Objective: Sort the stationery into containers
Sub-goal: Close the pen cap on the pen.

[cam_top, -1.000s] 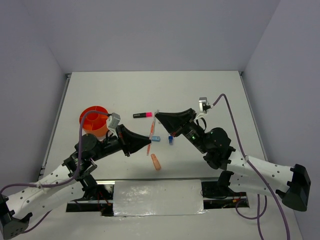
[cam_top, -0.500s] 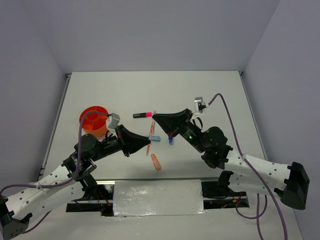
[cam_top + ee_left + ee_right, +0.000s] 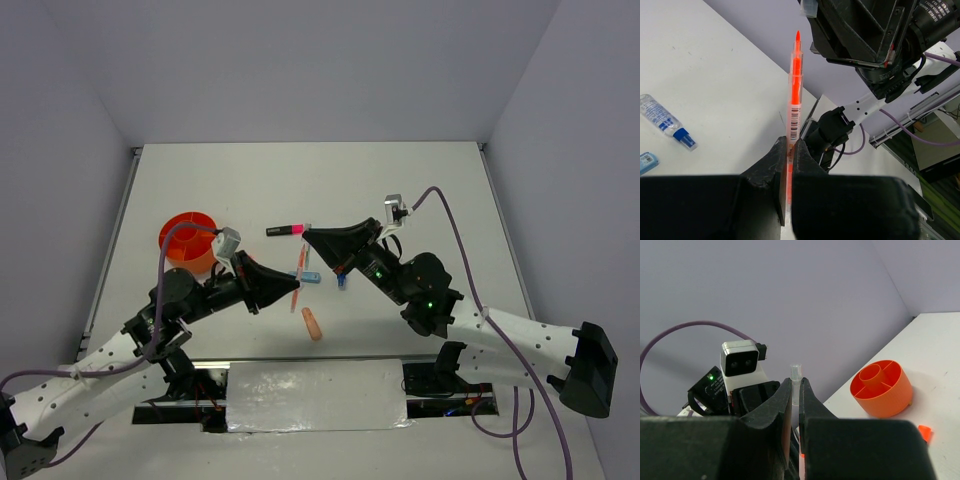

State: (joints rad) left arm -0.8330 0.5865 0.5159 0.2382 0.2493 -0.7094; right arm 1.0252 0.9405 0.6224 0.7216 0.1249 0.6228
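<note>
Finding: my left gripper (image 3: 789, 146) is clamped on the lower barrel of the thin orange pen (image 3: 794, 85). My right gripper (image 3: 795, 385) is pinched on the same pen's clear cap, already off the pen. The pen is held clear of the table (image 3: 400, 190), to the right of the orange tub (image 3: 186, 240), tilted between the two arms.

Assessment: this appears to be a cap pull, with the cap already off. A sideways load would bend or flick so thin a pen. The left arm is nearer the tub and looks better placed for delivery.

Right of the tub lie a pink-capped highlighter (image 3: 286, 231), a blue marker (image 3: 342, 279) and a peach eraser (image 3: 313, 324), well apart from one another. The table is matte white. Plain lilac-grey walls enclose it.
</note>
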